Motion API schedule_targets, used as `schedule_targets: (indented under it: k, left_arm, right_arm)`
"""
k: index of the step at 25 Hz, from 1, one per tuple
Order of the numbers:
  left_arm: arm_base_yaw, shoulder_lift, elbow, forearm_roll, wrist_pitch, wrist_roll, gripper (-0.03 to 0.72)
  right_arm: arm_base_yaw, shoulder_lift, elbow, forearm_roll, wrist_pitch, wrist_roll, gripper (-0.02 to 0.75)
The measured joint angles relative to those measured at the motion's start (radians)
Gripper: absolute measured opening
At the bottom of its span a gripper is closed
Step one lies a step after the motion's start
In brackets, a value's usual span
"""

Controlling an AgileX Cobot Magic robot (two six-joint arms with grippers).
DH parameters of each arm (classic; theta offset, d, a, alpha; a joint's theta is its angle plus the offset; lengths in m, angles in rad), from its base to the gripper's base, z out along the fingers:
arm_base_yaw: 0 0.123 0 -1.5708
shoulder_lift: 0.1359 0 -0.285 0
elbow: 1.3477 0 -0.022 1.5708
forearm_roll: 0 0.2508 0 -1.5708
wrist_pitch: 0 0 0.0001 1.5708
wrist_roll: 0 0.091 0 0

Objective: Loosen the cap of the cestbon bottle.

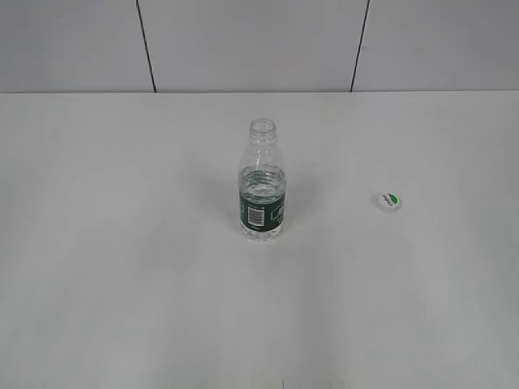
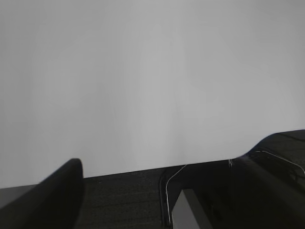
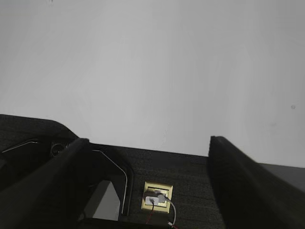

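The cestbon bottle [image 1: 263, 182] stands upright in the middle of the white table [image 1: 122, 243], clear plastic with a dark green label band and a barcode patch. Its threaded neck is bare and open. The cap [image 1: 388, 201], white with a green mark on top, lies flat on the table to the bottle's right, well apart from it. Neither gripper shows in the exterior view. In the left wrist view my left gripper [image 2: 176, 155] is open and empty over the table's near edge. In the right wrist view my right gripper [image 3: 148, 140] is open and empty, also at the table edge. Neither wrist view shows the bottle or the cap.
A grey panelled wall [image 1: 243, 40] stands behind the table. Below the table edge the wrist views show dark carpet [image 2: 124, 200] and a brass floor socket with wires [image 3: 157, 196].
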Motion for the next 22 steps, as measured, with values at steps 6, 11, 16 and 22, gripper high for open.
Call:
schedule_targets:
  k: [6, 11, 16, 22]
  left_arm:
    - [0.000, -0.059, 0.005, 0.000, -0.022, 0.000, 0.568]
    - [0.000, -0.112, 0.020, 0.000, -0.050, 0.000, 0.566]
    - [0.000, -0.224, 0.024, 0.000, -0.066, 0.000, 0.566]
    - [0.000, -0.391, 0.025, 0.000, -0.075, 0.000, 0.566]
  right_arm:
    - [0.000, -0.141, 0.125, -0.003, -0.010, 0.002, 0.581]
    - [0.000, -0.253, 0.131, -0.001, -0.018, 0.010, 0.581]
    - [0.000, -0.379, 0.134, 0.001, -0.019, 0.019, 0.581]
    - [0.000, -0.526, 0.139, 0.004, -0.019, 0.020, 0.581]
